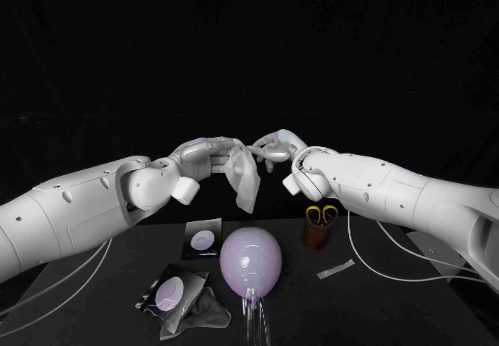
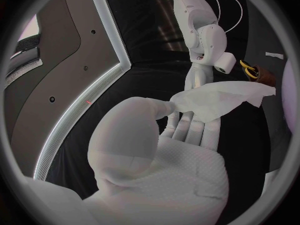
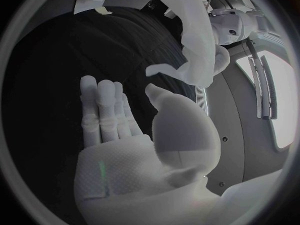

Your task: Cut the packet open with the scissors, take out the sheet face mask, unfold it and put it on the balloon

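Your black table (image 1: 416, 303) stands against a dark, featureless background. Above it the left arm (image 1: 73, 209) and the right arm (image 1: 416, 194) are held up, and the two hands meet over the far side of the table.

The largest item on the table is the pale lilac balloon (image 1: 251, 261), near the middle, with a clear stand (image 1: 256, 317) at its near end. The sheet face mask (image 1: 245, 180) is off the table. It hangs in the air between the hands, well above the balloon.

The head view puts the left hand (image 1: 202, 155) and the right hand (image 1: 275, 146) close together at the mask's top, and it shows the mask hanging from the left one.
- **Left wrist view:** the left hand (image 2: 169, 135) pinches an end of the mask (image 2: 219, 97) between thumb and fingers, and the sheet fans out past the fingertips.
- **Right wrist view:** the right hand (image 3: 137, 145) is wide, with its fingers straight, its thumb apart and nothing between them. The mask (image 3: 194, 40) hangs just past the thumb tip, and you cannot tell whether they touch.

On the left-arm side of the balloon lie a far packet (image 1: 202, 238) and a near packet (image 1: 169, 292). A crumpled grey piece (image 1: 206, 313) lies against the near one. On the right-arm side a brown holder (image 1: 316, 236) carries the yellow-handled scissors (image 1: 321, 213). A pale strip (image 1: 336, 269) lies just in front of the holder.
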